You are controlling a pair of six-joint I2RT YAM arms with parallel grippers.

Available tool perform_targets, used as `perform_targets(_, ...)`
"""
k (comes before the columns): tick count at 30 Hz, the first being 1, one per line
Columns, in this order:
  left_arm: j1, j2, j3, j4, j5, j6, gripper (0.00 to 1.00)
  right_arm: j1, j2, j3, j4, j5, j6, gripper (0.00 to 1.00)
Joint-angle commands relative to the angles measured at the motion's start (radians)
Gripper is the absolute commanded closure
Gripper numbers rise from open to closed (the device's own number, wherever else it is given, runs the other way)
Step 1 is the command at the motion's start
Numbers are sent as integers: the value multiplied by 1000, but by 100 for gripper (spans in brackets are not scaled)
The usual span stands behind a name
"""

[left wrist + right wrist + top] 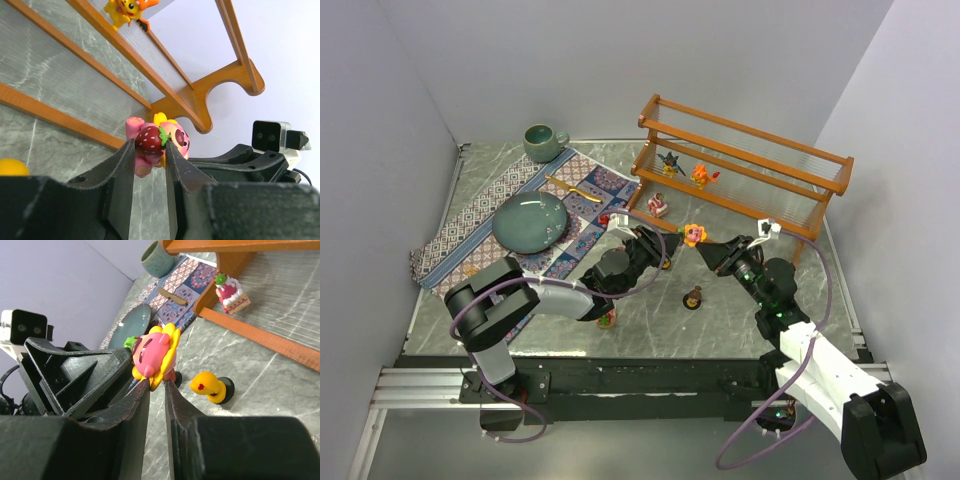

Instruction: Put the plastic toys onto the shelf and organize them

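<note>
A pink toy with yellow petals and a red strawberry (693, 235) hangs above the table between both grippers. My left gripper (672, 250) is shut on its strawberry end (150, 139). My right gripper (708, 246) is shut on its yellow lower edge (159, 374). The wooden shelf (745, 165) stands at the back right. On it are a dark spiky toy (669, 161), an orange toy (700, 175) and a cake toy (658, 206). A yellow toy on a black base (212, 387) and a brown toy (693, 297) stand on the table.
A patterned mat (470, 220) at the left holds a teal plate (530, 222) and a gold knife (572, 190). A green mug (544, 142) stands behind it. A small red toy (604, 219) and another toy (606, 318) sit by the left arm. Walls close in on both sides.
</note>
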Motion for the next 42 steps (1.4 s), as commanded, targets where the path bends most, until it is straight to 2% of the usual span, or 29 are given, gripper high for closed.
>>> perform_targets(1, -26, -1, -1, 124, 27, 14, 84, -10, 5, -15, 67, -22, 12, 75)
perform_targets(6, -39, 14, 2, 140, 18, 54, 84, -11, 0, -18, 76, -32, 14, 79)
perform_targets(10, -45, 17, -7, 147, -2, 76, 84, -14, -3, -18, 68, -31, 15, 71)
perform_targets(13, -45, 15, -7, 143, -2, 96, 84, -16, -1, -19, 76, -35, 17, 69)
perform_targets(29, -46, 31, -2, 152, 13, 111, 84, -22, -1, -25, 131, -110, -20, 67)
perform_targets(37, -46, 34, -2, 157, 16, 125, 84, -27, 0, -22, 130, -114, -25, 60)
perform_targets(42, -46, 34, -10, 172, 27, 129, 84, -28, 5, -19, 108, -95, -31, 64)
